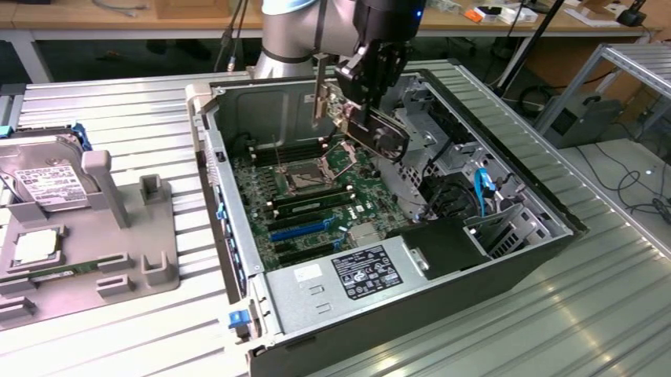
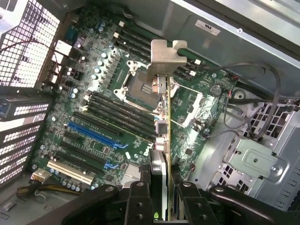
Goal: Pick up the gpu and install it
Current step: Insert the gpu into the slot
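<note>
Fingers (image 2: 139, 202) of the gripper (image 1: 362, 102) are pressing on both flat faces of the gpu (image 1: 382, 137), so they are closed on it and the card is hanging between them. The ribbed metal table (image 1: 126, 118) is carrying the whole setup. On it the open computer case (image 1: 275, 110) is lying on its side and is taking the middle of the exterior view. At nine o'clock from the case, the grey tray (image 1: 168, 236) is resting on the table, just beside the case. Inside the case the green motherboard (image 1: 314, 206) is facing upward, and the labelled silver box (image 1: 362, 271) is sitting at six o'clock from it. The hard drive (image 1: 47, 184) with a white label is lying in the tray, at its ten o'clock corner. The gpu is hovering above the twelve o'clock part of the motherboard, over the processor socket (image 1: 304, 179), apart from the board and tilted. Its metal bracket (image 2: 164, 56) is sitting at the end far from the fingers.
</note>
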`<state>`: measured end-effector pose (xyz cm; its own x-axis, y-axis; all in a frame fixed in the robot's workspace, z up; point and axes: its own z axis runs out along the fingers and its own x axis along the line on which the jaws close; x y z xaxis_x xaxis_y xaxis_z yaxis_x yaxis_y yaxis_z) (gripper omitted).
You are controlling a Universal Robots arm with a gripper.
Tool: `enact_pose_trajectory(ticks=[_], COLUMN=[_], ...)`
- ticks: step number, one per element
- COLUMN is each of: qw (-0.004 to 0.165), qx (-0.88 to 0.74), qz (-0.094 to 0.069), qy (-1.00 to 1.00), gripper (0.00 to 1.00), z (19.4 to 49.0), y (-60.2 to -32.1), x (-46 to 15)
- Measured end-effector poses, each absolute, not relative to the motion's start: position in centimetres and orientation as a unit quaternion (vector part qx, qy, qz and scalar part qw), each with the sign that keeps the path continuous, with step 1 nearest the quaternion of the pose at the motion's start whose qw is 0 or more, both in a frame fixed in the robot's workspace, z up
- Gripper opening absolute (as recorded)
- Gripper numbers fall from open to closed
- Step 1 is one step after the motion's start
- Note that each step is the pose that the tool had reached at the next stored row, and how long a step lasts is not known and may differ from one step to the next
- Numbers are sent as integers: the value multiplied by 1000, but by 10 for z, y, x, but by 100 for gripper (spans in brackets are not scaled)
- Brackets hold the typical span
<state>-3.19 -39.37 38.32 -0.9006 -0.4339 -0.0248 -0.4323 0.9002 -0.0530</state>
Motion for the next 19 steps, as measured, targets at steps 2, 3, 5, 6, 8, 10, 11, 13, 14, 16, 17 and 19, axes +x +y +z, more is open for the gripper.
enact_pose_trajectory(ticks=[2,3,5,6,8,10,11,13,14,16,17,19], qw=[18,18,19,19,19,19,19,19,19,20,20,20], qx=[-235,-237,-245,-250,-264,-269,-273,-280,-286,-299,-303,-309], qz=[-23,-23,-23,-23,-22,-22,-22,-22,-22,-22,-22,-21], qy=[972,971,969,968,964,963,962,960,958,954,953,951], gripper=[27,27,27,27,27,27,27,27,27,27,27,27], z=[383,383,383,383,383,383,383,383,383,383,383,383], y=[-394,-394,-394,-394,-394,-394,-394,-394,-394,-394,-394,-394], x=[-32,-32,-32,-32,-32,-32,-32,-32,-32,-32,-32,-32])
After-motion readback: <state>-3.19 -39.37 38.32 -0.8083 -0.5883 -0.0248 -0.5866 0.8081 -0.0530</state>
